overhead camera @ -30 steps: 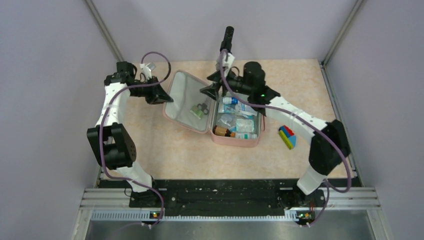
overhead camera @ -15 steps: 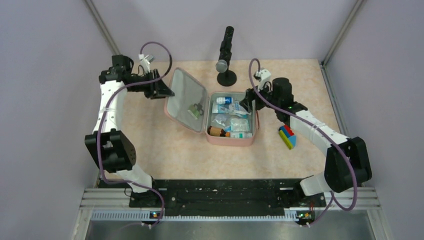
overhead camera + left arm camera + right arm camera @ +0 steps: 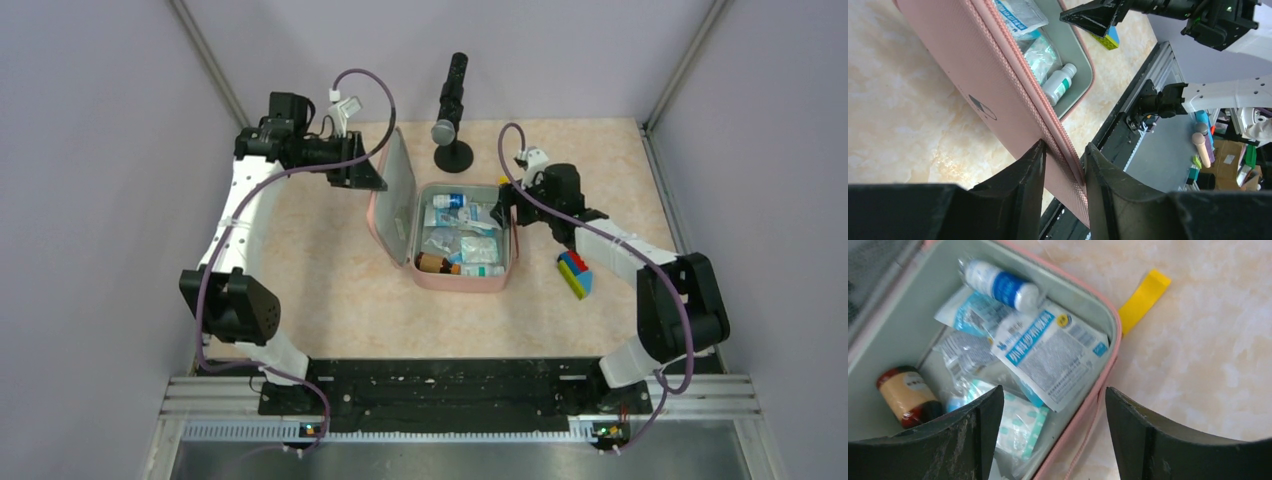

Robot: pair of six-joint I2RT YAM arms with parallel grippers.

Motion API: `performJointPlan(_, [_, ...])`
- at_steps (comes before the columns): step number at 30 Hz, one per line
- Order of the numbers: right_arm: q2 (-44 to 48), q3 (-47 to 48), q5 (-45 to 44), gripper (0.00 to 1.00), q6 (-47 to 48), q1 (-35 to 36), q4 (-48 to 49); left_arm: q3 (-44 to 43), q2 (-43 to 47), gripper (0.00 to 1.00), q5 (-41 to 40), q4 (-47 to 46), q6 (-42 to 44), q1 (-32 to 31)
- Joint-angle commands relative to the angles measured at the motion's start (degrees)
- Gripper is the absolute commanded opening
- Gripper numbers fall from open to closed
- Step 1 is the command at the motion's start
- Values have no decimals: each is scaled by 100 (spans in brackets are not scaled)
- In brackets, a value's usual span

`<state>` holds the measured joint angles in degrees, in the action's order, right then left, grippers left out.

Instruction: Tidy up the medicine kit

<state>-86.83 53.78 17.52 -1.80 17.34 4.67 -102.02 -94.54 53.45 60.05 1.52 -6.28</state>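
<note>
1. The left tool [image 3: 1063,157] pinches the zip edge of the lid [image 3: 973,65], which stands near upright. Swing it over slowly, gripping firmly so the soft rim cannot slip.
2. The right tool [image 3: 1050,390] hangs spread above the right rim. Draw it clear before the lid descends.
3. The medicine kit [image 3: 462,283] sits mid-worktop [image 3: 330,300]. Its packets [image 3: 1048,350] should lie below the rim.

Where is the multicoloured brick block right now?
Top view: the brick block lies on the table just right of the medicine kit, beside the right arm.
</note>
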Motion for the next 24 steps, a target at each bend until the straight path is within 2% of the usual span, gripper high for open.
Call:
performJointPlan(1, [-273, -281, -477, 69, -268, -5, 157, -139, -103, 35, -254, -47, 197, 22])
performJointPlan(6, [-251, -501, -608, 51, -377, 55, -47, 31, 74, 30, -284, 110, 435, 31])
performJointPlan(8, [-159, -605, -508, 37, -480, 88, -191, 153, 157, 29, -300, 193, 512, 39])
performJointPlan(11, [203, -676, 116, 14, -357, 277, -539, 265, 298, 27, -320, 421, 675, 64])
performJointPlan(13, [486, -745, 883, 10, -217, 431, -941, 279, 420, 27, -413, 624, 864, 66])
performJointPlan(15, [779, -859, 1676, 21, 308, 644, -1267, 281, 510, 27, -514, 825, 1087, 66])
performJointPlan(16, [921, -944, 1812, 31, 538, 783, -1407, 287, 551, 27, -557, 891, 1153, 66])
performJointPlan(18, [1147, -1084, 1555, 55, 572, 855, -1496, 332, 611, 27, -589, 959, 1236, 66])
performJointPlan(19, [1189, -1102, 1461, 64, 587, 838, -1542, 346, 615, 27, -590, 1000, 1254, 66])
performJointPlan(21, [1192, -1060, 1662, 72, 727, 745, -1616, 358, 589, 29, -539, 1070, 1276, 66])
performJointPlan(24, [1180, -797, 2090, 76, 679, 371, -1609, 299, 513, 34, -291, 1231, 1351, 61])
